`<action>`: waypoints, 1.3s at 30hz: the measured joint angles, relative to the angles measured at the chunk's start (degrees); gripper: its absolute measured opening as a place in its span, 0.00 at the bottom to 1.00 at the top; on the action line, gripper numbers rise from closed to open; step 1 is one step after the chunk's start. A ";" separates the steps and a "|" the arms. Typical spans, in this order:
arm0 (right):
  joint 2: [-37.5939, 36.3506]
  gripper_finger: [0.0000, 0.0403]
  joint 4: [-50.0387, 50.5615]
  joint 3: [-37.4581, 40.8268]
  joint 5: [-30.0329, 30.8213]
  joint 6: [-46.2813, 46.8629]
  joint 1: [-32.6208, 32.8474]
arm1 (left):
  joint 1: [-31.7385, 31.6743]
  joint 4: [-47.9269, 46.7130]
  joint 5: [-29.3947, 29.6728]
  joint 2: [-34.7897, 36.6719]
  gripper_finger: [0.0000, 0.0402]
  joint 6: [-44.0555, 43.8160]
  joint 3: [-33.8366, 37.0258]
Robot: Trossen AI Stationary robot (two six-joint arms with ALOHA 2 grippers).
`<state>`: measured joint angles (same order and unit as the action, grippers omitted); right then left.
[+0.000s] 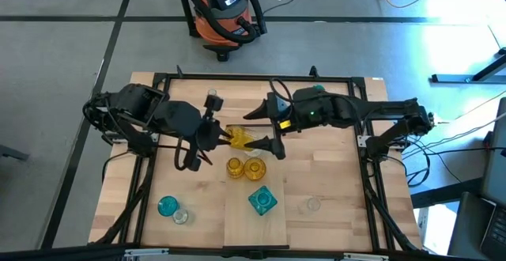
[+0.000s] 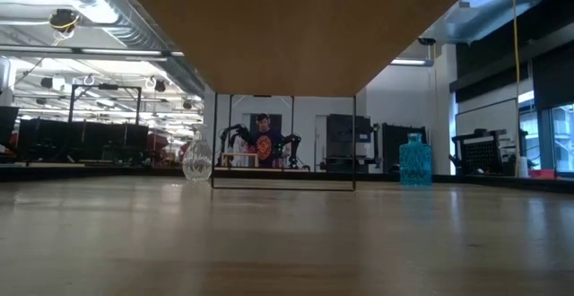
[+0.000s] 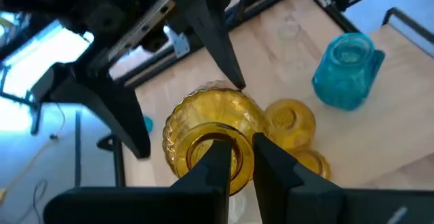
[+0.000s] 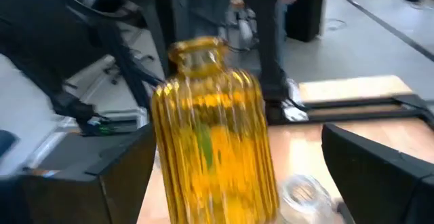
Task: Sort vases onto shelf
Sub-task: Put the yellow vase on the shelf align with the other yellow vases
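Observation:
A ribbed amber-yellow vase [image 1: 242, 139] is held up over the table's middle, its neck toward the left. My left gripper [image 1: 224, 137] is shut on its mouth. My right gripper [image 1: 267, 129] is open, with one finger [image 1: 259, 111] on the far side of the vase's body [image 4: 213, 142] and one [image 1: 273, 146] on the near side; I cannot tell whether they touch it. The pale shelf [image 1: 254, 229] carries two small amber vases [image 1: 235, 167] [image 1: 254, 168] and a square teal vase [image 1: 262, 200]. My left gripper holds the amber vase by the rim of its mouth [image 3: 243, 137]. One finger [image 3: 215, 161] is inside the opening and the other [image 3: 271, 161] is outside the neck. The fingers come from the table's left, slanting down. The vase hangs tilted beyond them, clear of the table.
A round teal vase [image 1: 167, 206] and a clear vase [image 1: 181, 217] stand on the table's near left. Another clear vase [image 1: 313, 206] stands right of the shelf. A black frame rail [image 1: 253, 77] runs round the table. An orange vacuum [image 1: 223, 12] stands on the floor beyond.

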<state>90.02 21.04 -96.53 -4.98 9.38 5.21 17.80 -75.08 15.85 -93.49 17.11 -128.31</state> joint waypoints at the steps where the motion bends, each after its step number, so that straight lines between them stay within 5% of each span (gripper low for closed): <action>1: 0.04 0.93 -0.39 -0.20 -1.13 0.00 -0.02 | -0.04 0.67 -0.18 0.00 0.08 0.69 0.00; 14: 2.07 0.92 1.69 -0.33 -8.35 0.64 -0.42 | -0.92 4.02 -2.22 -4.39 0.08 8.82 0.00; 18: 1.99 0.82 4.91 -0.35 -8.43 0.45 -0.40 | -0.94 4.81 -1.74 -4.66 0.08 9.61 0.00; 22: 1.95 0.60 7.50 -0.39 -9.73 -1.60 -0.31 | -1.44 5.89 -2.27 -4.66 0.08 10.07 0.02; 29: 1.86 0.59 5.85 -0.35 -10.12 -1.93 -0.31 | -1.73 6.70 -2.73 -4.39 0.09 8.77 0.02; 33: 1.39 0.59 5.99 -0.33 -8.06 -2.03 -0.26 | -0.86 8.66 1.94 -3.80 0.18 6.85 0.02; 39: -2.09 0.59 5.66 1.36 3.65 -2.00 0.96 | 0.48 13.49 6.07 0.10 0.23 2.12 -0.11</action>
<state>87.93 26.70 -95.17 -1.33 7.38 6.17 18.29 -61.59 21.91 -93.39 19.23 -128.42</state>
